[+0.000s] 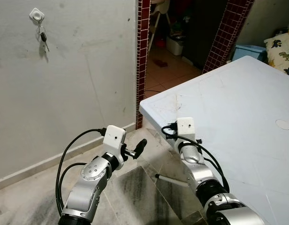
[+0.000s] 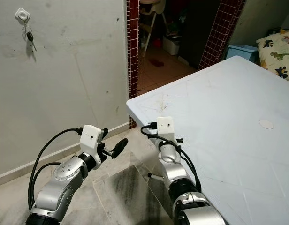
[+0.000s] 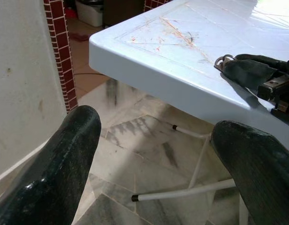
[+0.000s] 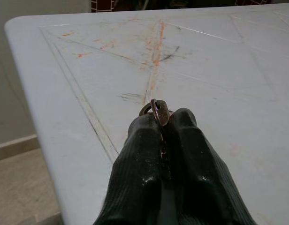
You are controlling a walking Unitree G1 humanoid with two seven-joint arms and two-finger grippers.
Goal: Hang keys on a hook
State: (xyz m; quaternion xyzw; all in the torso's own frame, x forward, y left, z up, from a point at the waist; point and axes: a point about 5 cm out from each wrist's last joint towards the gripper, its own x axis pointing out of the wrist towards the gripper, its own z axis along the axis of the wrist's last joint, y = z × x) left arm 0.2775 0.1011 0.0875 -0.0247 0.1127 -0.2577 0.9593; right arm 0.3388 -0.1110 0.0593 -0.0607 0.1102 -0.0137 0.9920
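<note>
The worktop (image 1: 238,108) is set to the right, its near corner by the doorway (image 1: 177,42), which is placed behind it. The wall (image 1: 79,79) is found to the left, with a hook (image 1: 37,16) fixed high on it and keys (image 1: 43,39) hung beneath. The right gripper (image 4: 165,123) is held over the worktop's corner, a key ring (image 4: 156,110) pinched in it; the left gripper (image 1: 140,146) is held left of that corner, above the floor (image 1: 130,192)

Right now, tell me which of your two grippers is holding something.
The right gripper: its fingers are shut on a key ring over the white table. The left gripper is open and holds nothing.
</note>
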